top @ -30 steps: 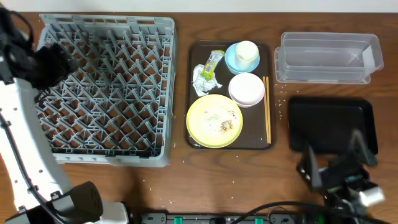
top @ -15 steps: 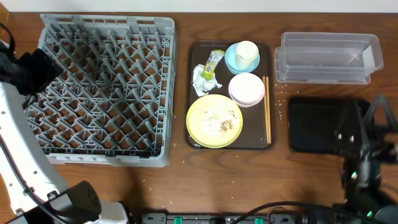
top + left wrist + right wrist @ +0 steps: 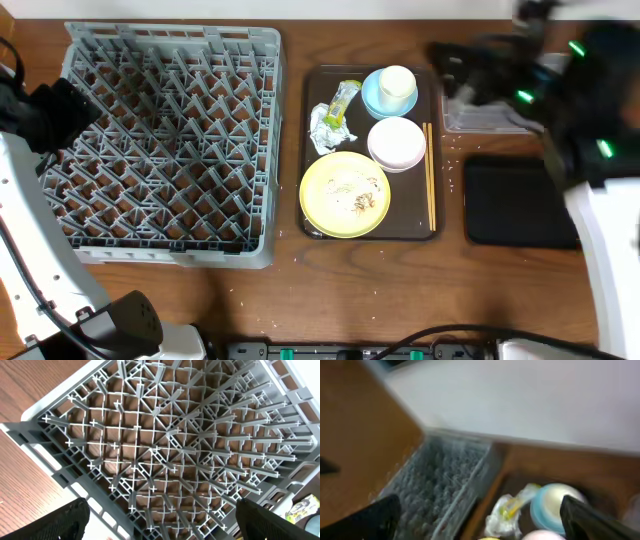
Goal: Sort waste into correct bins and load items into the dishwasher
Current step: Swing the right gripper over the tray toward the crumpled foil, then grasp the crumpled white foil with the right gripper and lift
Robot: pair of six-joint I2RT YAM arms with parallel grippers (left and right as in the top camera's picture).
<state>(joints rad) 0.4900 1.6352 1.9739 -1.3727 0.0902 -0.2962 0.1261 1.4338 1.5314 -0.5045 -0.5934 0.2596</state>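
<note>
Two dark fingers (image 3: 65, 520) of the left gripper (image 3: 162, 522) show only as rounded tips at the bottom corners of the left wrist view. They are spread wide with nothing between them. Beyond them lies the grey plastic dish rack (image 3: 165, 450), a lattice floor bristling with thin upright pegs; wood shows through the gaps and the far corners are cut off. The right gripper (image 3: 480, 520) is smeared by blur into black wedges at the lower corners of the right wrist view, set far apart and holding nothing. Past it the rack is a grey haze, and the yellow-green snack wrapper (image 3: 512, 505), the crumpled white paper wad (image 3: 497, 520) and the light blue bowl (image 3: 555, 502) are soft blobs. From overhead, nearest the front edge of the wooden table (image 3: 300, 300), the pale yellow round plate (image 3: 325, 190) sits at the near end of the dark brown serving tray (image 3: 318, 88), with beige crumbs (image 3: 362, 200) scattered on it. Slim wooden chopsticks (image 3: 430, 175) lie along the tray's right rim. Behind the plate stands the smooth white bowl (image 3: 397, 143), and farther back the white cup (image 3: 397, 85) rests inside the blue bowl. The rack sits left of this tray. To its right lies the matte black tray (image 3: 510, 205), its right end hidden under the right arm (image 3: 590, 150). The clear tub (image 3: 470, 122) behind it is almost wholly masked by that blurred arm.
</note>
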